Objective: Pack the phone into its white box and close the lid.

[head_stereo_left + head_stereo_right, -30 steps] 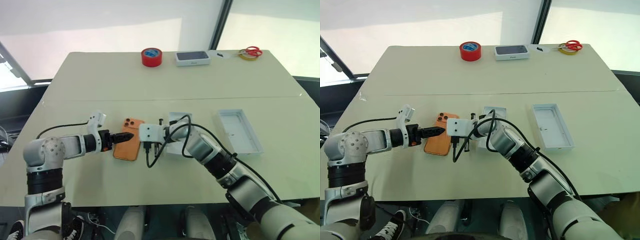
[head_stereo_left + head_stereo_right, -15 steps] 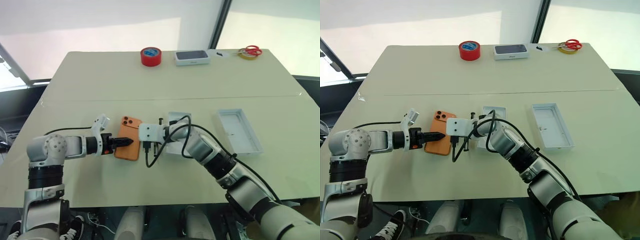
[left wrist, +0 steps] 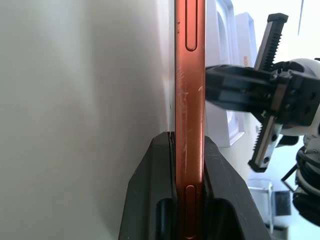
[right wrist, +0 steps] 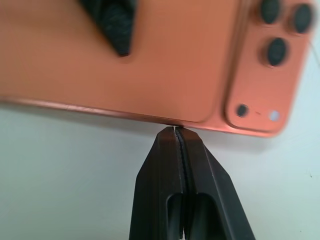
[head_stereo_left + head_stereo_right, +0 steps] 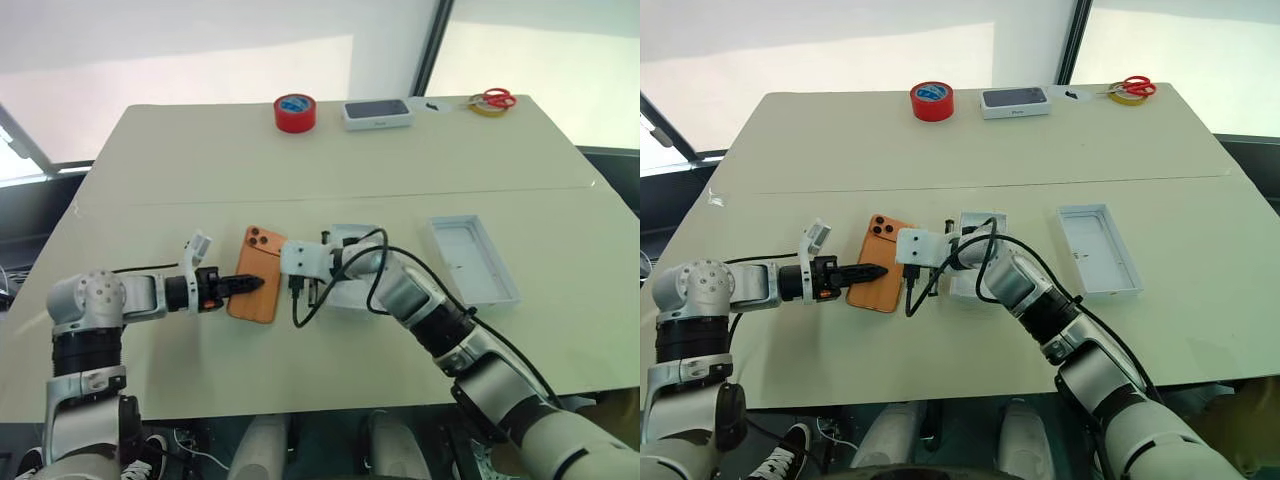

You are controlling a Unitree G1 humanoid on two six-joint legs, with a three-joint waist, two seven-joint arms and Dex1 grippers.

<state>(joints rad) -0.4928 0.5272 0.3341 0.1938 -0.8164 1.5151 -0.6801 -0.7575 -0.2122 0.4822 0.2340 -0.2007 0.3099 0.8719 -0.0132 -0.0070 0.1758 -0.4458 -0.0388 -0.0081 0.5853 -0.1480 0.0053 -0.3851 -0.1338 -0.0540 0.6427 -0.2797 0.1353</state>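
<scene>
Currently the table (image 5: pixel 150 150) carries the lid (image 5: pixel 476 262) to the right, well apart from the phone, and the white box (image 5: pixel 345 290) just right of centre, partly hidden behind the right arm. The phone (image 5: pixel 258 285) lies left of the box, lens cluster at its far end. The left gripper (image 5: pixel 250 284) is clamped on the phone's left long edge (one finger above, one below, as the left wrist view confirms). The right gripper (image 4: pixel 176 132) is held with its jaws pressed together, tips against the opposite edge. For a clean lift, the clamp should be kept square and the phone raised level before it is carried over the box.
</scene>
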